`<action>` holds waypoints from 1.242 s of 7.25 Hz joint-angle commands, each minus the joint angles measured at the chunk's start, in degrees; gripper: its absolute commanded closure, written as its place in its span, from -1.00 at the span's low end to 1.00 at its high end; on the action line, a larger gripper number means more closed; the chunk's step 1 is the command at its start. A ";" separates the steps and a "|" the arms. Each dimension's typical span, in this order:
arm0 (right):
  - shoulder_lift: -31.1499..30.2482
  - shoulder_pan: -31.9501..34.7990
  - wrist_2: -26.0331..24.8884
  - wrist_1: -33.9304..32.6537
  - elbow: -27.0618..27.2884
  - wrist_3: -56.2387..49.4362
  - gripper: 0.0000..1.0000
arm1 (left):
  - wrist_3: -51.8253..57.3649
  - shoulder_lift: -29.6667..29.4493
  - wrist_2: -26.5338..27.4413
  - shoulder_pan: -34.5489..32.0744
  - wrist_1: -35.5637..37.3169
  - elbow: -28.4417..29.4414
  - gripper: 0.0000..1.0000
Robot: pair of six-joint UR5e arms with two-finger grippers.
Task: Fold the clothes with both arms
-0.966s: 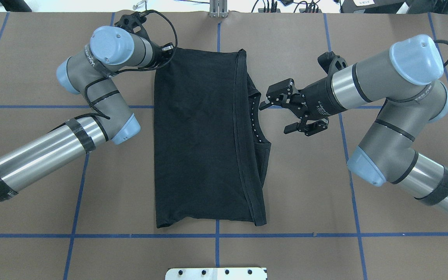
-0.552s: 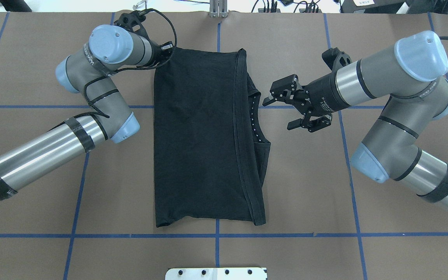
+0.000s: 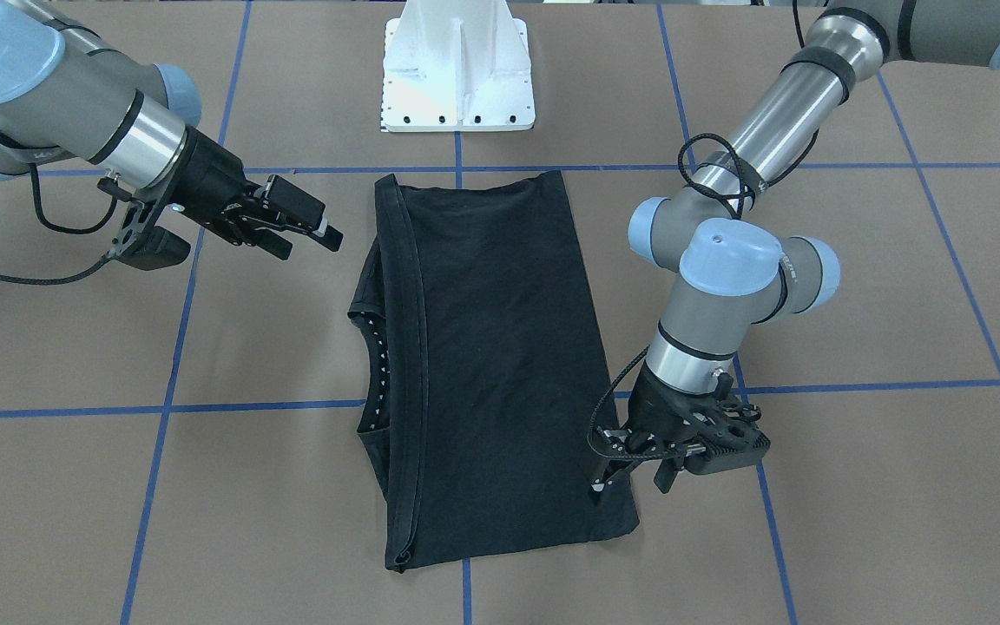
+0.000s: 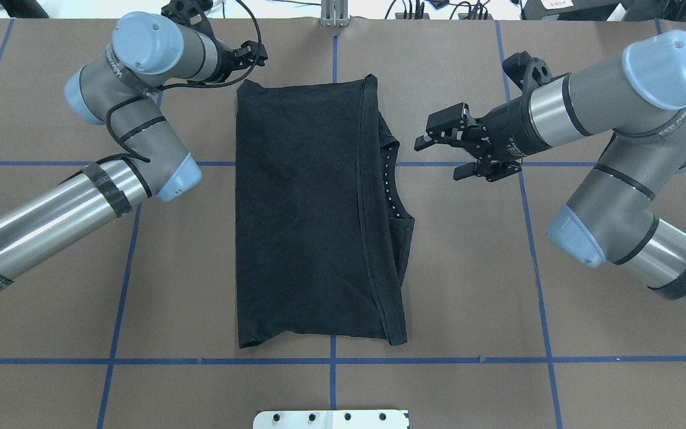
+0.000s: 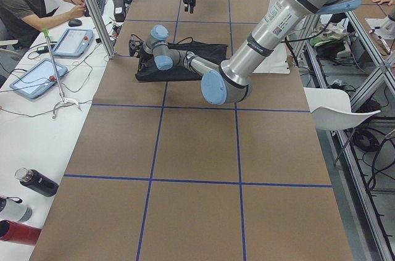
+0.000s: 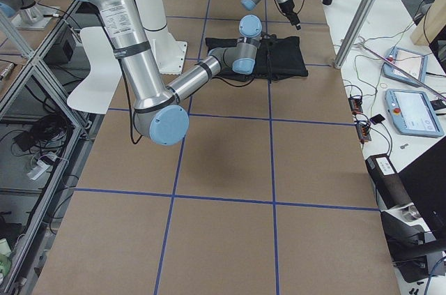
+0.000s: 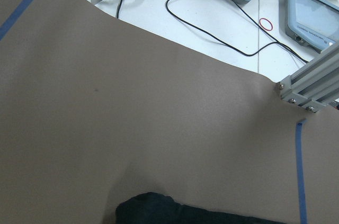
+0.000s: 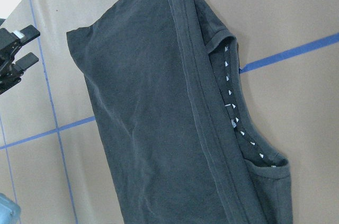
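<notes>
Left claw (image 3: pixel 630 482) and right claw (image 4: pixel 437 159) hung open, empty.
A top-layer-only pinch would likely drag the folded black cotton T-shirt (image 4: pixel 301 214) crooked.

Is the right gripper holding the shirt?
No, the right gripper hangs open over the table, apart from the shirt.

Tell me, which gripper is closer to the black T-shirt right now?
The left. The left gripper hangs right at a far corner of the T-shirt, on the robot's left, while the right gripper sits off the collar side with bare table between.
</notes>
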 commanded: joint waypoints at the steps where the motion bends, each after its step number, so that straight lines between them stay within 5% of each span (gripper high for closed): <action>1: 0.40 -0.37 -4.72 -7.61 0.21 -13.20 -1.00 | 1.40 7.10 -5.42 -0.69 0.21 -10.09 -1.00; 5: 5.12 -12.46 -24.92 -37.01 5.47 -30.05 -1.00 | 1.41 13.29 -9.13 -0.61 0.39 -18.67 -1.00; 8: 5.77 -21.54 -31.39 -39.82 6.10 -31.46 -1.00 | 1.32 13.39 -10.27 -0.61 0.48 -20.43 -1.00; 9: 5.76 -22.52 -31.57 -39.73 6.27 -39.30 -1.00 | 1.32 13.39 -10.37 -0.61 0.57 -20.43 -1.00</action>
